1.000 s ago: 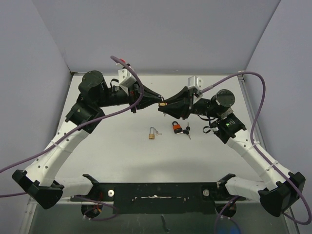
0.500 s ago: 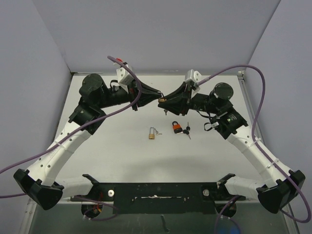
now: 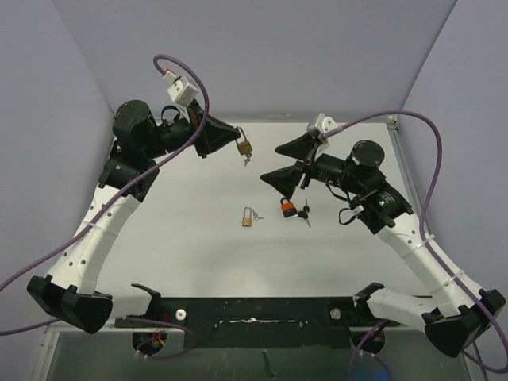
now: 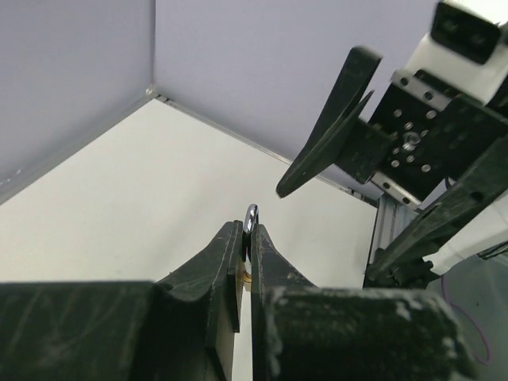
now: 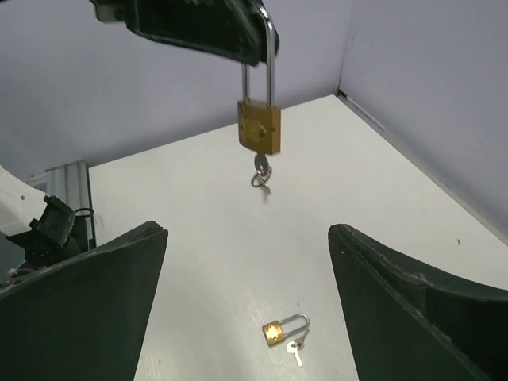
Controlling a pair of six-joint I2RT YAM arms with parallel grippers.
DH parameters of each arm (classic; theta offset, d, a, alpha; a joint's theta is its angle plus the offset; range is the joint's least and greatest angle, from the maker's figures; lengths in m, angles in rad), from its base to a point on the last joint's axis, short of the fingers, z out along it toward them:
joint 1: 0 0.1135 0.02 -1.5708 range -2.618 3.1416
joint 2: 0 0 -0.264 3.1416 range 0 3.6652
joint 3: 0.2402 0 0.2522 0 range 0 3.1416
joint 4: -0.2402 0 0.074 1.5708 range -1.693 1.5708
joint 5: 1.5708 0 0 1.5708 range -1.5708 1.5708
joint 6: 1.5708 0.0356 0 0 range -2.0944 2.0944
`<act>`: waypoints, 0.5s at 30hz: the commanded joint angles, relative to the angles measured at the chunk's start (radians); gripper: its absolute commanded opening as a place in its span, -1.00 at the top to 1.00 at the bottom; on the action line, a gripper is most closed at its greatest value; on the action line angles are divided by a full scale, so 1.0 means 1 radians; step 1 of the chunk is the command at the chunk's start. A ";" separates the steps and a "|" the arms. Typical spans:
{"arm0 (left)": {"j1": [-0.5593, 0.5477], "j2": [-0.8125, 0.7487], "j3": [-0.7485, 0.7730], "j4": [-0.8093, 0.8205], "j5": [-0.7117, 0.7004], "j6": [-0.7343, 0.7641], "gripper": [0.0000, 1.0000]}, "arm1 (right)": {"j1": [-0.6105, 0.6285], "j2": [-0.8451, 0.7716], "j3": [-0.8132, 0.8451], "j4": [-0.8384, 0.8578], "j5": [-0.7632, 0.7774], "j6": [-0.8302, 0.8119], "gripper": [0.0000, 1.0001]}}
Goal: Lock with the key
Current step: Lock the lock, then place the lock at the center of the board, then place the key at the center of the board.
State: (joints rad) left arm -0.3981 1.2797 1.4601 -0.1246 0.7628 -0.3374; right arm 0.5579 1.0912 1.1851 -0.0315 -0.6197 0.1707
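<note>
A brass padlock hangs in the air by its steel shackle, with my left gripper shut on that shackle. A key sticks out of the lock's underside, a small ring dangling from it. In the right wrist view the padlock hangs straight ahead and above my right gripper. My right gripper stands wide open just right of the lock, touching nothing. Its fingers show in the left wrist view, beyond my left gripper.
A smaller brass padlock with a loose key lies on the white table at the middle. An orange and black padlock with keys lies right of it. Purple walls close the back and sides.
My right gripper has opened, let go of the hanging padlock and drawn back right. The left arm has moved the padlock back and leftward.
</note>
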 commanded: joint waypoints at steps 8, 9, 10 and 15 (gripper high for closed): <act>0.001 -0.033 0.065 0.080 0.058 -0.078 1.00 | 0.011 -0.041 -0.110 0.189 0.177 0.093 -0.44; 0.001 -0.036 0.063 0.078 0.058 -0.078 1.00 | 0.013 -0.033 -0.105 0.202 0.168 0.094 -0.45; 0.001 -0.038 0.060 0.077 0.058 -0.079 1.00 | 0.014 -0.022 -0.093 0.205 0.161 0.096 -0.46; -0.001 -0.046 0.042 0.106 0.077 -0.111 1.00 | 0.041 0.022 -0.066 0.244 0.135 0.096 -0.52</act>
State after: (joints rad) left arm -0.3981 1.2781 1.5009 -0.1032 0.8139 -0.4084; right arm 0.5747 1.0954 1.0752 0.0864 -0.4820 0.2516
